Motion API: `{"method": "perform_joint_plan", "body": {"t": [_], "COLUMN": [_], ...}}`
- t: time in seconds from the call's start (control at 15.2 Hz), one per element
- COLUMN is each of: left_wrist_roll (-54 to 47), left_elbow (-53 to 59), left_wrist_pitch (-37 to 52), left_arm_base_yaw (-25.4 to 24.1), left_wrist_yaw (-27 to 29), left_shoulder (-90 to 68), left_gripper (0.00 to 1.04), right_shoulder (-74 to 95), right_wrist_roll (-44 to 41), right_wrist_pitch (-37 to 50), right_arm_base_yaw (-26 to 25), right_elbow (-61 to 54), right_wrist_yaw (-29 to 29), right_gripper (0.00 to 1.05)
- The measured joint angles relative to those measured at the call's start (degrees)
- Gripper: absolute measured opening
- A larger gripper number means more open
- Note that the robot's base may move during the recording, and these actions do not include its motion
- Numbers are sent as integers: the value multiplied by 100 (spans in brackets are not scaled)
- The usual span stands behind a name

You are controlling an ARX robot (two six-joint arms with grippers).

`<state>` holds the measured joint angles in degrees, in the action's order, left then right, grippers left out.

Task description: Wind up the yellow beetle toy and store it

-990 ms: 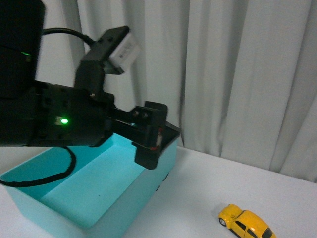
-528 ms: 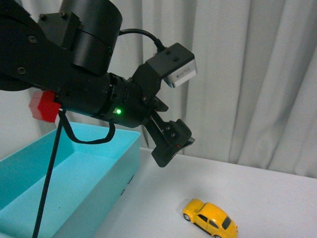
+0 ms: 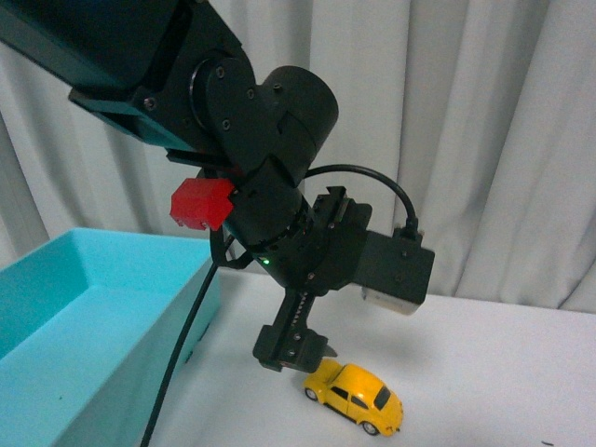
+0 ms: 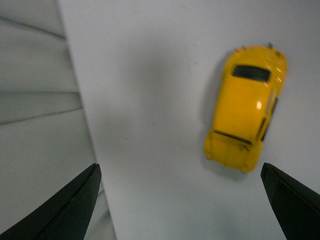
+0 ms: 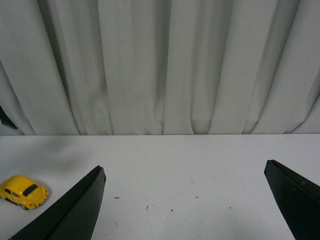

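Left pincer [image 3: 292,351] wide over yellow beetle toy [image 3: 356,395], right pincer [image 5: 185,165] wide too; open white table [image 3: 494,358] around, teal bin [image 3: 119,240] nearby.

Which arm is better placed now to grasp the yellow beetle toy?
Left. The left gripper hovers open close over the yellow beetle toy, which shows large in its wrist view. The right gripper, also open, sees the toy small and far off.
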<state>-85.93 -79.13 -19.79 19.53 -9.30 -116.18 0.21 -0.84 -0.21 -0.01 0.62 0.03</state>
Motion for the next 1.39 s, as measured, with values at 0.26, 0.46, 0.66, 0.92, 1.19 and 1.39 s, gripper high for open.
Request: {"method": "perform_joint_plan", "body": {"t": [0.26, 0.46, 0.66, 0.92, 1.19, 1.39], "left_wrist_roll": [-1220, -1191, -756, -243, 258, 282], "left_elbow": [-472, -778, -918, -1211, -1316, -1335], "left_wrist_pitch": [-1036, -1484, -1620, -1440, -1412, -1353], "left_arm_base_yaw": [260, 553, 634, 697, 726, 750], "left_wrist_yaw": [778, 1012, 1213, 1335, 1508, 1482], "left_shoulder": [-341, -645, -949, -1390, -1609, -1624], "left_gripper": [98, 98, 98, 98, 98, 71], "right_shoulder": [0, 0, 0, 0, 0, 0], "right_wrist_roll": [0, 0, 0, 0, 0, 0], "right_wrist_pitch": [-2, 0, -2, -2, -2, -2], "right_arm_base_yaw": [0, 0, 0, 0, 0, 0], "right_elbow": [0, 0, 0, 0, 0, 0], "right_wrist_yaw": [-2, 0, 0, 0, 0, 0], "right_gripper": [98, 98, 98, 98, 98, 98]}}
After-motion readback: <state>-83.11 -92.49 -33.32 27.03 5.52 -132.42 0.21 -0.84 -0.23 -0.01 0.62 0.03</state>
